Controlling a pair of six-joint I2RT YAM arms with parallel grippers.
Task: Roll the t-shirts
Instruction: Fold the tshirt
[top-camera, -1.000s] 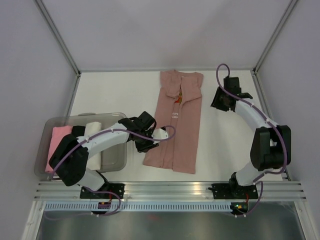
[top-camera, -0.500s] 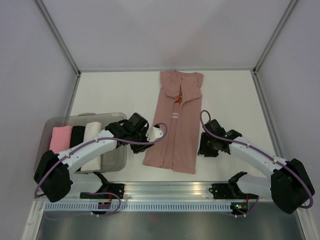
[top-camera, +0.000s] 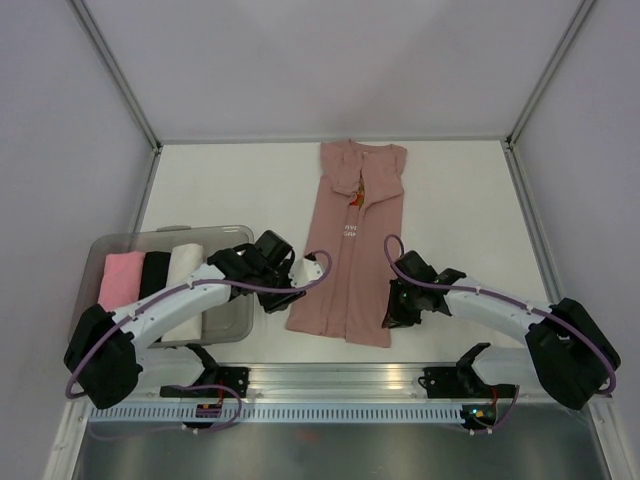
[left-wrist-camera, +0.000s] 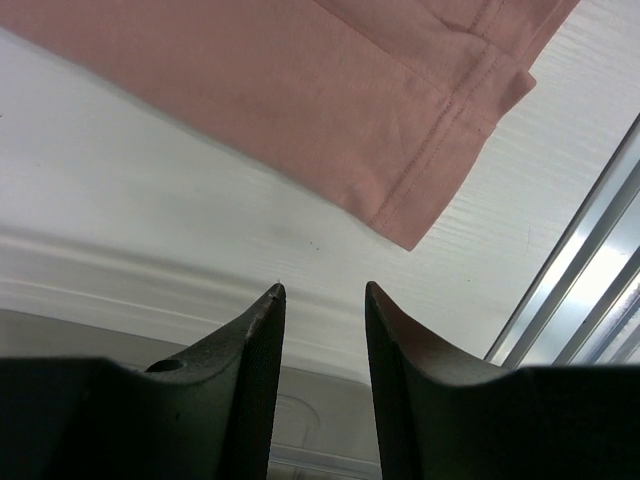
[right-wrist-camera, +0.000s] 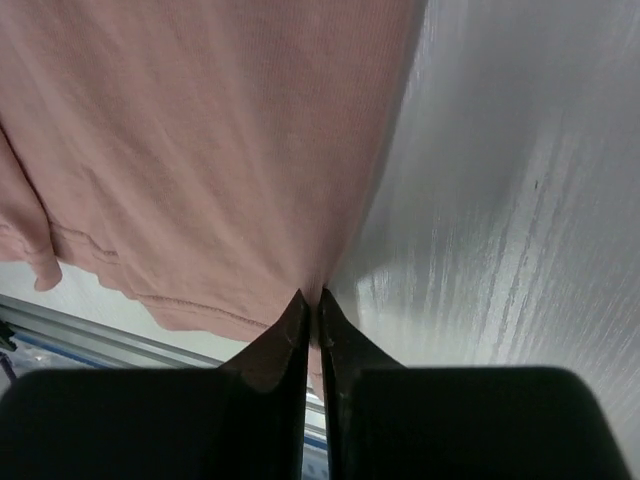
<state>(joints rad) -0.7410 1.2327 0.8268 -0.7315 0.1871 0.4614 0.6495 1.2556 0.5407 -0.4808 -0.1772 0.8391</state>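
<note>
Top external view: at the near hem, left gripper (top-camera: 288, 293) hangs spread beside the corner, empty; right gripper (top-camera: 390, 315) pinches the t-shirt (top-camera: 350, 262) edge. It lies flat mid-table, collar far. Grip both corners evenly before rolling.

A: Is there any writing here that can be read?

B: Only one thing carries lettering. The salmon-pink t-shirt (top-camera: 350, 262) has two short rows of tiny white text (top-camera: 351, 232) on its chest, just below a small red-brown print (top-camera: 356, 198).

A: Can you make out the words?

B: No. In the top view the rows are only pale specks, too small to tell one letter from another.

A: Do the wrist views help?

B: They show only plain pink cloth and a stitched hem. So nothing legible: no word, number or brand can be read.
</note>
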